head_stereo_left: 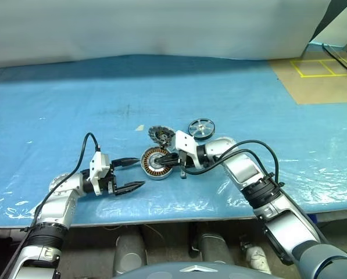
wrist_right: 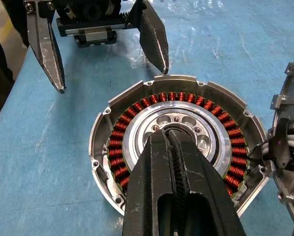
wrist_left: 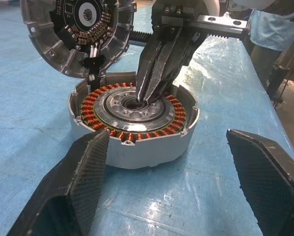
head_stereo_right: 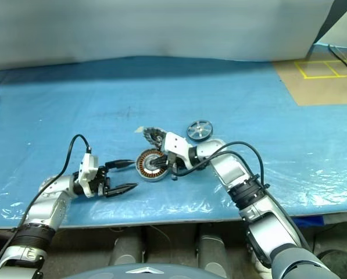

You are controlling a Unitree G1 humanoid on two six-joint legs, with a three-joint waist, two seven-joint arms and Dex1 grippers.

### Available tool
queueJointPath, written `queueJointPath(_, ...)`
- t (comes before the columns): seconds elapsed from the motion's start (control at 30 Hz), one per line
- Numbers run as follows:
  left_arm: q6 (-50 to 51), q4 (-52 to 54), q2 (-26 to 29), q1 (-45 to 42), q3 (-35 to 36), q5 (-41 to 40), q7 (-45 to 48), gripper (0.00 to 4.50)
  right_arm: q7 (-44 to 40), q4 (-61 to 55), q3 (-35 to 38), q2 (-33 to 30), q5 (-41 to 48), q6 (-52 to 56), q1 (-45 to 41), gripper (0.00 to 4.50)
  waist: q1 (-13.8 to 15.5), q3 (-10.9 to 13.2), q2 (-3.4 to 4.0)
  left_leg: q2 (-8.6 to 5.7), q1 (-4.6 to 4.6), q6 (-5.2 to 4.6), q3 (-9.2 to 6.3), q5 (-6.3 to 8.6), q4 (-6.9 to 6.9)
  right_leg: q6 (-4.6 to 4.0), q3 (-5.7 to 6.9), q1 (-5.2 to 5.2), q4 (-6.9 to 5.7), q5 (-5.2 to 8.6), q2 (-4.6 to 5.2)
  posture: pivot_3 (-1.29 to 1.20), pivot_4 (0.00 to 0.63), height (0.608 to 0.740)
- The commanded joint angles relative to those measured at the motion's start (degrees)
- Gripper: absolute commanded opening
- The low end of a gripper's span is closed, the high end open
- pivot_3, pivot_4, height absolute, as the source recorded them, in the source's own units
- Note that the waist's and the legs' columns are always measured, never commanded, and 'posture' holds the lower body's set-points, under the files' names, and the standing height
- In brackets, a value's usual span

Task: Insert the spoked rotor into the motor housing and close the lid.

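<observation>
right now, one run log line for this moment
right gripper shut, tips in motor housing hub | left gripper open beside housing | spoked rotor on table, not inserted | lid open

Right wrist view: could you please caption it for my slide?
Shut right gripper tips at the motor housing hub; open left gripper waits opposite.

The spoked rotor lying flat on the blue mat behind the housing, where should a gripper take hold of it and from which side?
Grip the spoked rotor across its dark rim, coming straight down from above. It lies flat and apart from the motor housing, so the rim is free all round. The thin spokes and small hub look like poorer holds. The left gripper is open and free; the right gripper is shut over the housing's hub.
</observation>
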State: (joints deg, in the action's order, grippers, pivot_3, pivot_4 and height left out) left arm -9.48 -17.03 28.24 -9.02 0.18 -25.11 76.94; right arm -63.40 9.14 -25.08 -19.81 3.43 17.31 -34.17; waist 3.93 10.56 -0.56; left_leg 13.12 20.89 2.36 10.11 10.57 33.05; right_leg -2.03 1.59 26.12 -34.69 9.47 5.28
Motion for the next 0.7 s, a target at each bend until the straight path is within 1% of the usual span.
queueJointPath(0.03, 0.12, 1.49, 0.08, 0.37, 0.59, -0.35, -0.16, 4.0, -0.36, -1.01, -2.15, -1.4, -2.37, 0.56, 0.53, 0.06, 0.0, 0.0, 0.0, 0.0, -0.01, 0.0, 0.0, 0.0, 0.0, 0.0, 0.0, -0.02, 0.0, 0.0, 0.0, 0.0, 0.15, 0.74)
queueJointPath(0.37, 0.64, 1.82, -0.23, 0.29, 0.13, -0.28, -0.04, 4.0, 0.13, -1.95, -3.37, -3.42, -4.41, 1.35, 1.2, 0.06, 0.02, -0.01, -0.02, -0.01, -0.11, 0.01, 0.0, 0.0, 0.0, 0.15, -0.02, -0.09, 0.0, 0.09, 0.0, 0.0, 0.15, 0.74)
queueJointPath(0.7, 0.64, 1.89, -0.23, 0.25, 0.2, -0.26, 0.05, 4.0, -1.27, -8.17, 0.37, -4.4, -0.09, 2.54, 0.3, 0.06, 0.02, -0.01, -0.02, -0.01, -0.1, 0.01, 0.01, 0.01, 0.0, 0.18, -0.05, -0.09, 0.01, 0.11, -0.01, 0.0, 0.15, 0.74)
